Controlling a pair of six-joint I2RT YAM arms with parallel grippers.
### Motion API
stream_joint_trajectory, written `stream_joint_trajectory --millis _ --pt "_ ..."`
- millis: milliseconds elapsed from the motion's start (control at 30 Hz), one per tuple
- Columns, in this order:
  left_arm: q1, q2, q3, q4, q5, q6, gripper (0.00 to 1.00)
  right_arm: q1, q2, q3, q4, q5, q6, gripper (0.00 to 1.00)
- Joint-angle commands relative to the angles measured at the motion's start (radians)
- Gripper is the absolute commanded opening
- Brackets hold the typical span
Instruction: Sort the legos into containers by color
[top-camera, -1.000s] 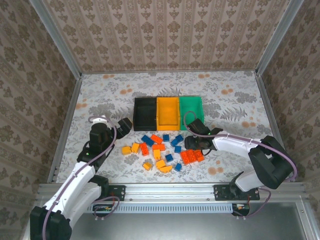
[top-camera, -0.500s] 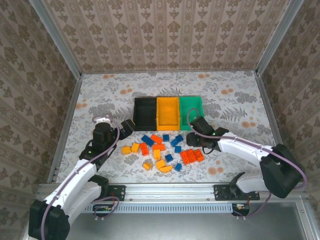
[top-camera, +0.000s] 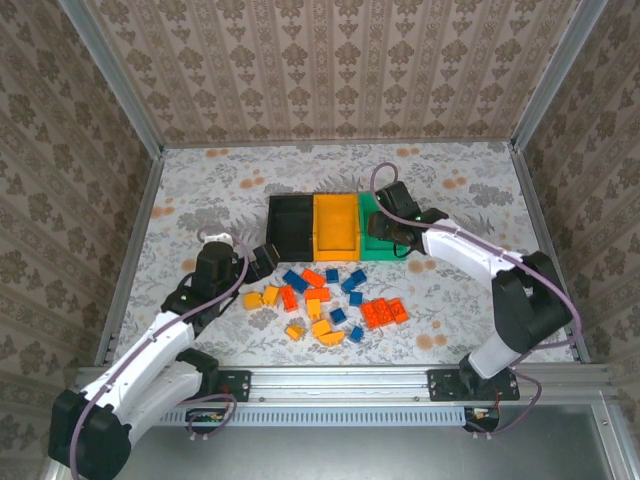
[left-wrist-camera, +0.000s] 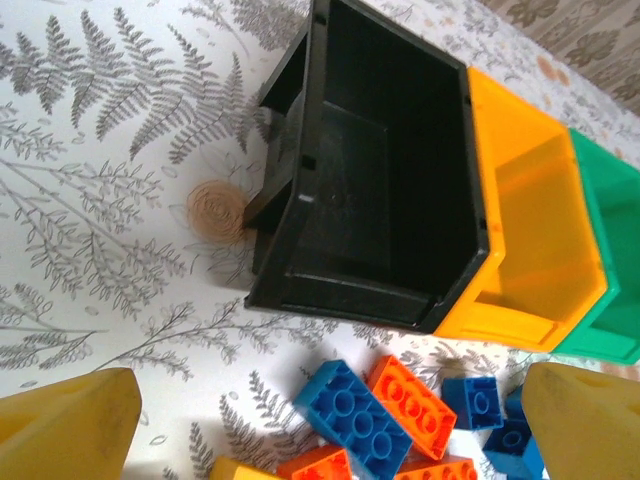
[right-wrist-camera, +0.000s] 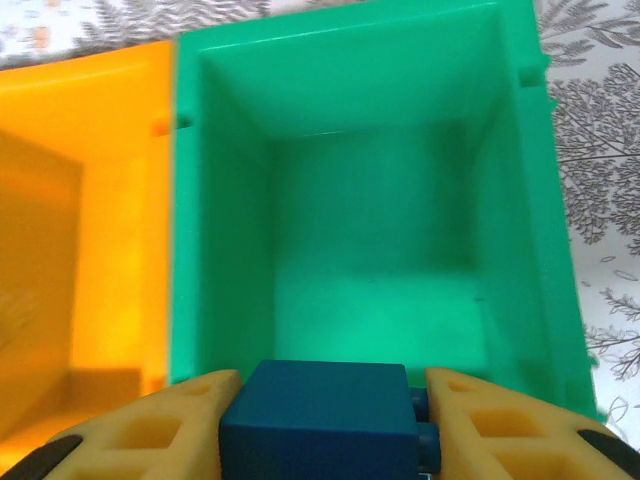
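The right gripper (top-camera: 388, 228) grasps a blue lego (right-wrist-camera: 318, 418) over the green bin (right-wrist-camera: 225, 220). The left gripper (top-camera: 262, 262) hangs released beside the black bin (left-wrist-camera: 300, 170), near scattered legos (top-camera: 318, 293).

Bright, even light casts only soft shadows, everything sharp overhead (wrist views soften at their near edges).

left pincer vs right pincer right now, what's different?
Left pincer is wide open and empty; right pincer is shut on a blue brick. Left pincer hangs over the table by the black bin, close to the loose bricks; right pincer is above the green bin. Shared: both have yellow tips and sit near the row of bins.
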Motion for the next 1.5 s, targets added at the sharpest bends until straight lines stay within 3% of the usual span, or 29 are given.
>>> stream_joint_trajectory --millis 0,167,367,500,967,1267,1467 --pt "-0.002 -0.037 0.009 -0.077 -0.02 0.026 0.99 -0.017 0.076 0.088 -0.021 0.035 0.027 0.49" --pt "-0.003 -0.047 0.0 -0.111 -0.019 0.044 0.99 -0.017 0.117 0.138 -0.05 0.027 0.045 0.73" --pt "-0.003 -0.053 0.005 -0.114 -0.002 0.054 0.99 0.001 -0.003 0.058 -0.053 0.01 0.049 0.79" --pt "-0.004 -0.054 0.006 -0.113 0.018 0.06 1.0 0.047 -0.144 -0.086 -0.079 -0.002 0.053 0.81" --pt "-0.005 -0.068 -0.036 -0.069 0.047 0.033 1.0 0.194 -0.552 -0.518 -0.266 -0.059 0.188 0.8" --pt "-0.005 -0.037 -0.042 -0.056 0.046 0.03 1.0 0.208 -0.486 -0.586 -0.24 -0.026 0.216 0.71" --pt "-0.003 -0.045 -0.047 -0.062 0.045 0.03 1.0 0.195 -0.437 -0.568 -0.278 0.106 0.27 0.61"
